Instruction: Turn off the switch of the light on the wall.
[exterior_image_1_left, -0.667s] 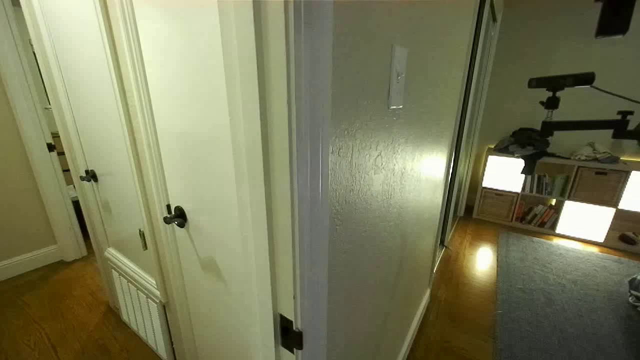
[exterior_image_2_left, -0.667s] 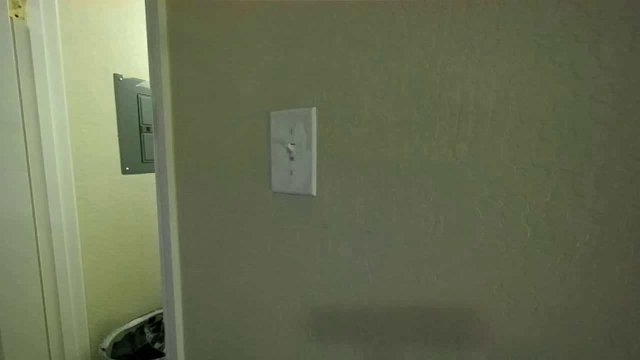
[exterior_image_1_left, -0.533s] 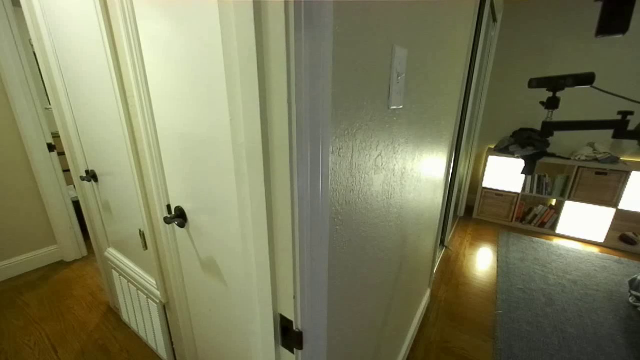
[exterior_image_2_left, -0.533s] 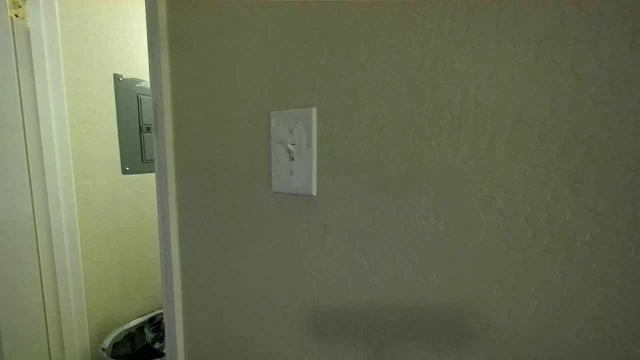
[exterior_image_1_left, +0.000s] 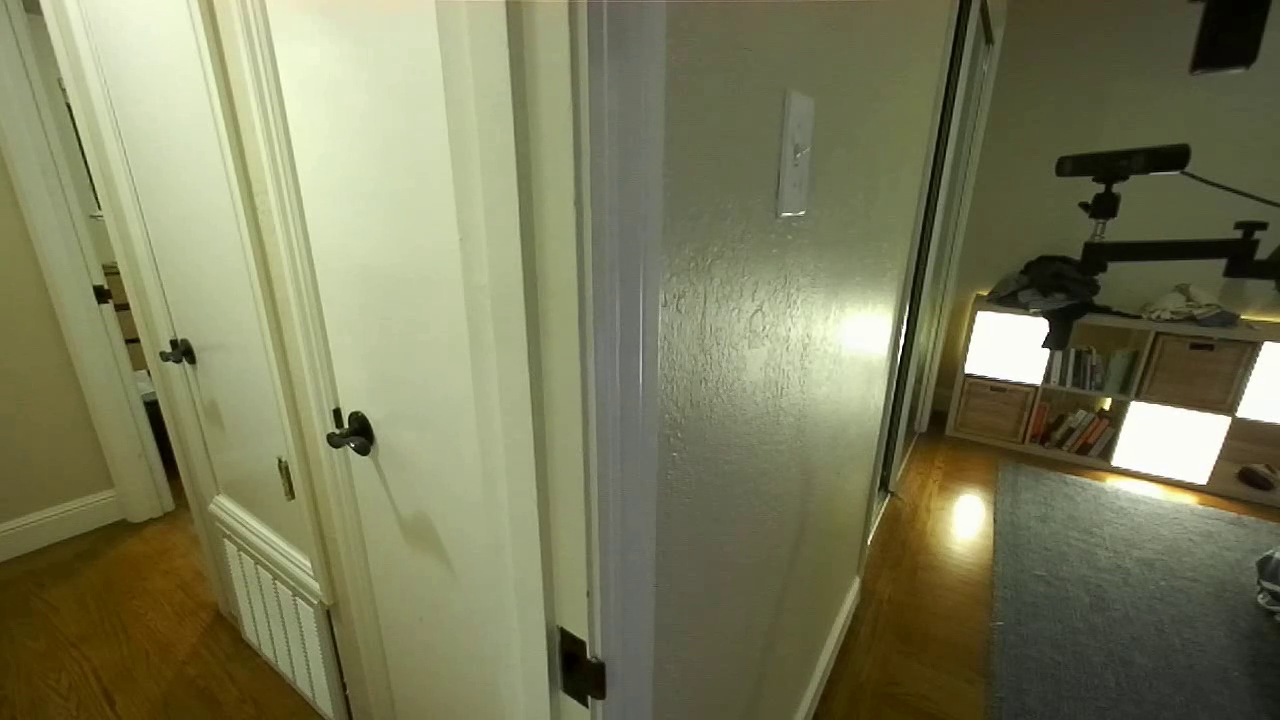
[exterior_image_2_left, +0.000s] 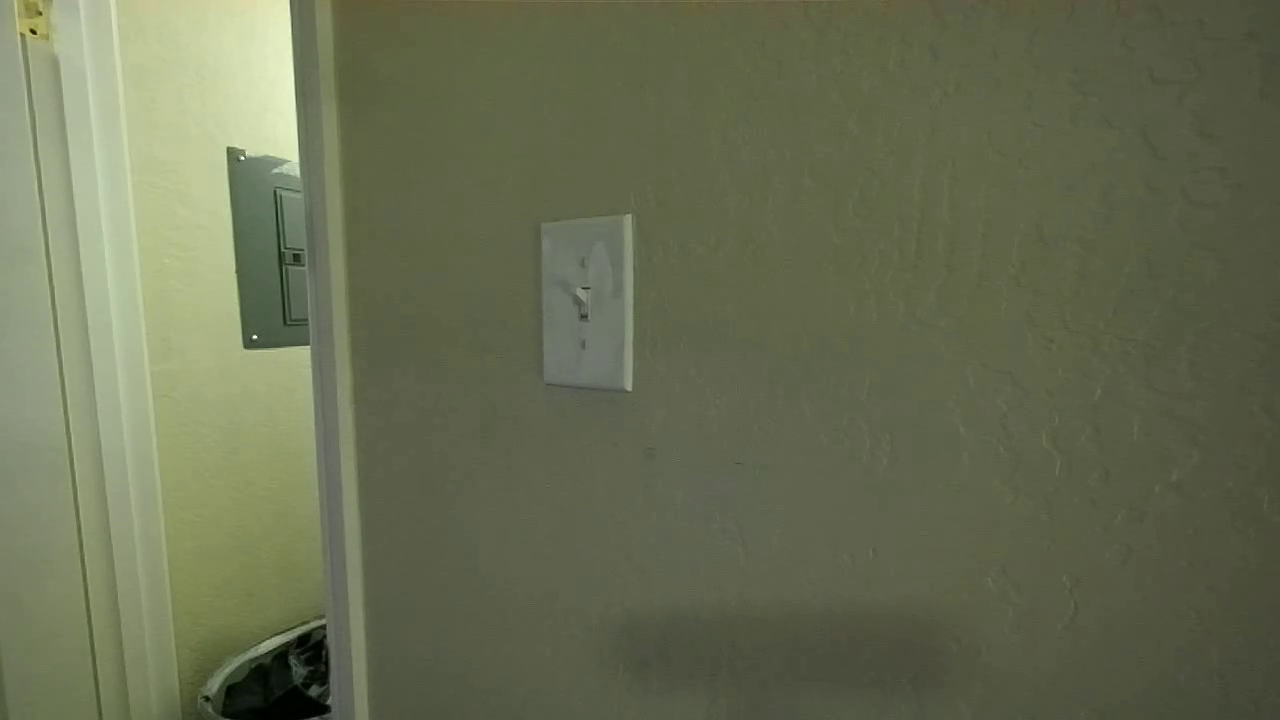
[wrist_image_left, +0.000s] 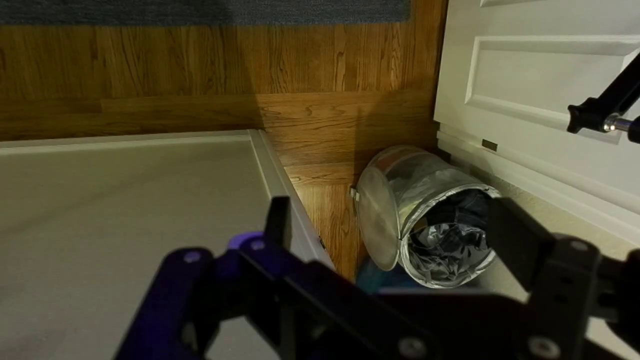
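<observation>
On the wall (exterior_image_2_left: 860, 340), the switch (exterior_image_2_left: 587, 303) stands apart from the pincer (wrist_image_left: 399, 227).

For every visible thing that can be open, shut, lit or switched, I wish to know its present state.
White rectangular wall switch: seems flipped up, likely on.
Dark two-finger gripper: open.
Round silver-grey hamper: open, not empty.
Grey metal wall panel: looks shut, partly hidden.
Smooth white doors with dark handles: look shut.
White square shelf panels: glowing.
</observation>
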